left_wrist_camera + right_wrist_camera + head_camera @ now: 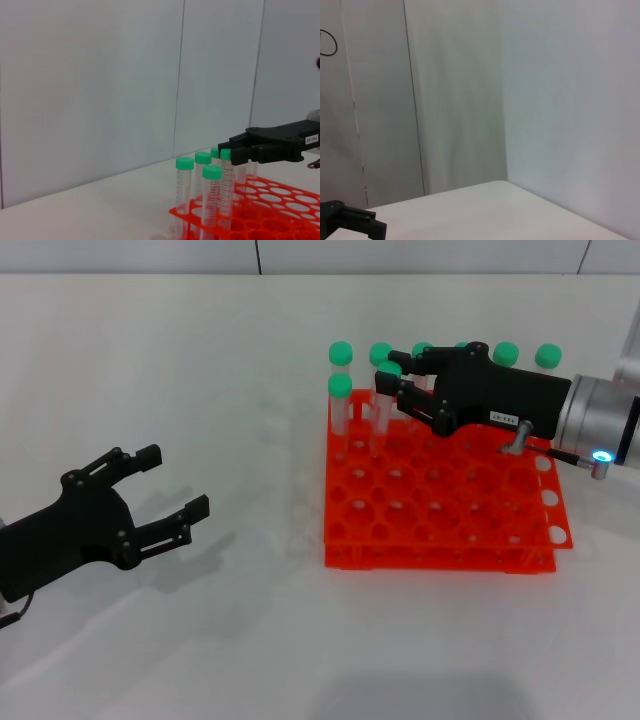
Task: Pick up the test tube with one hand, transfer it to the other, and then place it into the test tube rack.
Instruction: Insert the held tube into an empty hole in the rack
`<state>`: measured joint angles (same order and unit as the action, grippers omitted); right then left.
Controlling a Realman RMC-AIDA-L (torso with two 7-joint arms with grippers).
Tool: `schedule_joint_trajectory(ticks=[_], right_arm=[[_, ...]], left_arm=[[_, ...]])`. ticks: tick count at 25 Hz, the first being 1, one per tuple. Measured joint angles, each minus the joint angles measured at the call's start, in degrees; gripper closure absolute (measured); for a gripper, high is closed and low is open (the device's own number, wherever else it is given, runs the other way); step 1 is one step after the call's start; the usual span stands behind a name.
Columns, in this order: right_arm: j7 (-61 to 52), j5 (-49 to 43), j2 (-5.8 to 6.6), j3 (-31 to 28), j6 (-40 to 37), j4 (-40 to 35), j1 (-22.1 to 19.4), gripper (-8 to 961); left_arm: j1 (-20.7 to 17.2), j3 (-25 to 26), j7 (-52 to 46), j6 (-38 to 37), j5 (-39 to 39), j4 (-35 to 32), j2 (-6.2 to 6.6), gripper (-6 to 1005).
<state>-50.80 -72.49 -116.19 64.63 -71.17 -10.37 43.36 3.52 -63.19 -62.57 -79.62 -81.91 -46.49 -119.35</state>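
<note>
Right hand (392, 383) gripping tube (384, 405) over rack (440, 510)

The right tool (392, 380) grips the tube (386, 400); its body hides the back-row tubes, and the rack (280, 200) runs off-frame.

White tabletop (200, 370), pale panelled wall (100, 90) with vertical seams
</note>
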Motion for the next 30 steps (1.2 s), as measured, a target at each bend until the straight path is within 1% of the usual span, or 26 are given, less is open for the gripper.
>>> schedule_joint_trajectory(ticks=[15,21,23,25,28,29,30], right_arm=[[0.26,0.58,0.00,0.06,-0.03,0.01,-0.39,662],[0.20,0.60,0.00,-0.01,-1.69,-0.58,-1.46,432],[0.14,0.61,0.06,-0.09,-3.11,-2.00,-2.93,409],[-0.23,0.57,0.33,-0.03,-5.23,-4.95,-5.75,388],[-3.12,-0.10,0.99,0.05,-7.32,-10.49,-10.36,357],[-5.28,-0.96,1.47,0.05,-8.18,-13.17,-12.55,346],[-6.39,-1.48,1.86,0.05,-8.76,-14.94,-13.85,330]], left_arm=[[0.00,0.00,0.00,-0.19,-0.18,0.09,0.00,129],[0.09,0.00,0.00,-0.19,-0.17,0.09,0.00,129],[0.09,0.00,0.00,-0.20,-0.13,0.09,0.06,129],[0.09,0.00,-0.01,-0.18,-0.15,0.09,0.11,129],[0.23,0.00,-0.09,-0.18,-0.14,-0.14,0.16,129],[0.45,0.00,-0.34,-0.18,-0.13,-0.21,0.18,129],[0.66,0.00,-0.59,-0.19,-0.16,-0.22,0.21,129]])
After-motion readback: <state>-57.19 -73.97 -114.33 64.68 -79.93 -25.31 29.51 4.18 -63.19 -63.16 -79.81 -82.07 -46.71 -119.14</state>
